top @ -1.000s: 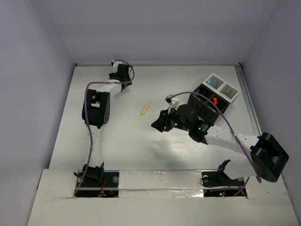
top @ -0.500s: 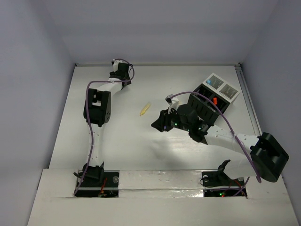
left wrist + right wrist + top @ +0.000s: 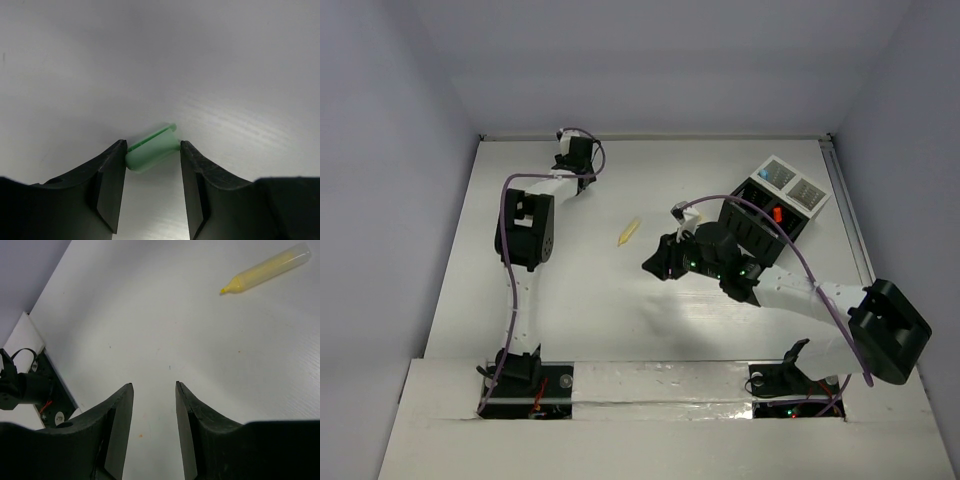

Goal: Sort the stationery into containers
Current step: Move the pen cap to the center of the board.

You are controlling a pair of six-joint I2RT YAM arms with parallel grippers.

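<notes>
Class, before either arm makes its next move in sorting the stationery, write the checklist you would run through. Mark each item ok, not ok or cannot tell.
1. Mint green eraser block sits between the left hand fingers, both touching it: ok.
2. Block lifted off the table: cannot tell.
3. Right hand open and empty: ok.
4. Yellow marker pen lined up between the right hand's fingers: not ok; it lies ahead, off to the upper right of the wrist view.
5. Free room in the black box: cannot tell; the right arm covers part of it.
</notes>
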